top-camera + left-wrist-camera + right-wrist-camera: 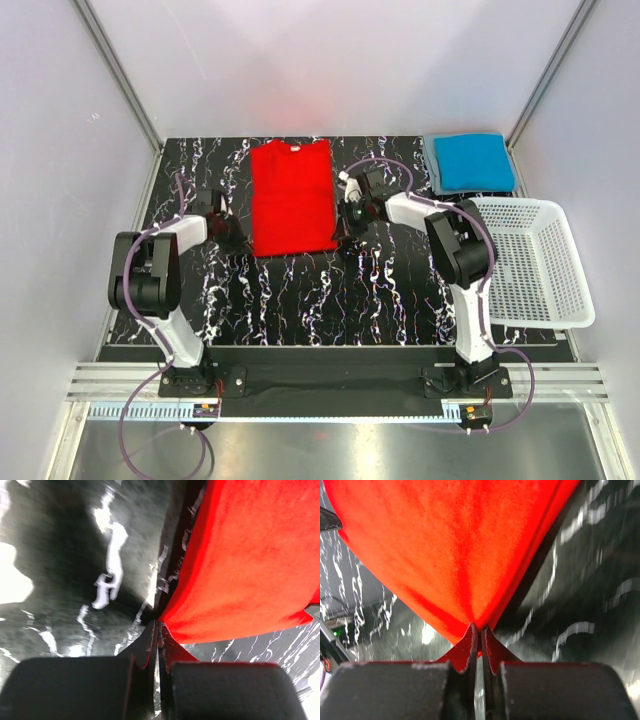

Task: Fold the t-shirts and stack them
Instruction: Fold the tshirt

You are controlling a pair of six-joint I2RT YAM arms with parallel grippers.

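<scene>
The red t-shirt [291, 196] lies as a broad folded rectangle on the black marbled table, collar at the far end. My left gripper [237, 236] is shut on its near left corner; the left wrist view shows the cloth [250, 565] pinched at the fingertips [159, 628]. My right gripper [346, 238] is shut on its near right corner, with the cloth [460, 550] pulled up to the fingertips [479, 629]. A folded bright blue t-shirt [472, 160] lies at the far right corner on a grey-blue cloth [432, 160] that peeks out beneath it.
A white mesh basket [530, 262] stands at the table's right edge, overhanging it. The black marbled tabletop [320, 295] stretches between the shirt and the arm bases. Metal frame posts rise at the far corners.
</scene>
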